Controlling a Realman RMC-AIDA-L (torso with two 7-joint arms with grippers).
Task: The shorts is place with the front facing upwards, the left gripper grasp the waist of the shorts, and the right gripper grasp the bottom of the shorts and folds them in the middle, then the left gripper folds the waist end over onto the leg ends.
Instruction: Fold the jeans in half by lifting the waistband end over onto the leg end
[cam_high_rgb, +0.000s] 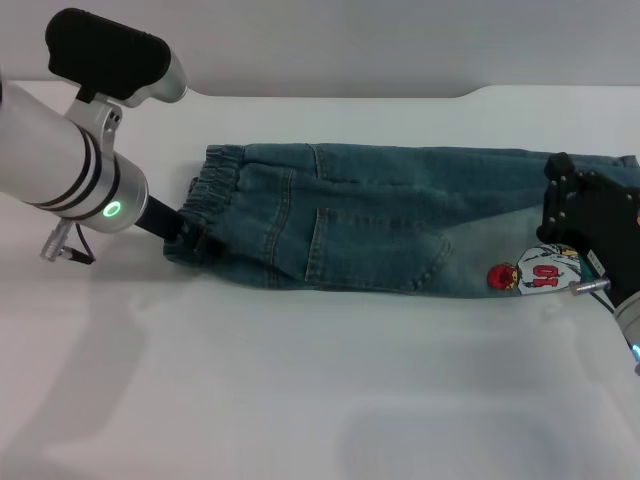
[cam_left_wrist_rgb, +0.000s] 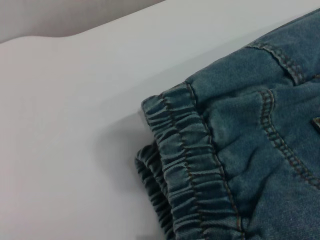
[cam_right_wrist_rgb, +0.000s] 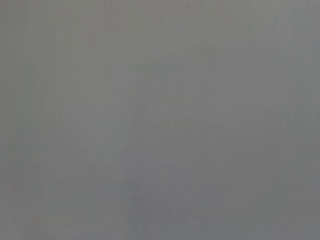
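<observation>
The shorts lie flat on the white table, doubled along their length, with a back pocket facing up. The puckered waist of the shorts is at the left end and shows in the left wrist view as ruffled elastic layers. My left gripper rests against the near corner of that waist. The bottom of the shorts, with the red-and-white cartoon patch numbered 10, is at the right end. My right gripper sits on top of it, hiding part of the hem. The right wrist view is plain grey.
The white table spreads wide in front of the shorts and beyond them to a curved back edge. The thick silver left arm reaches in from the upper left.
</observation>
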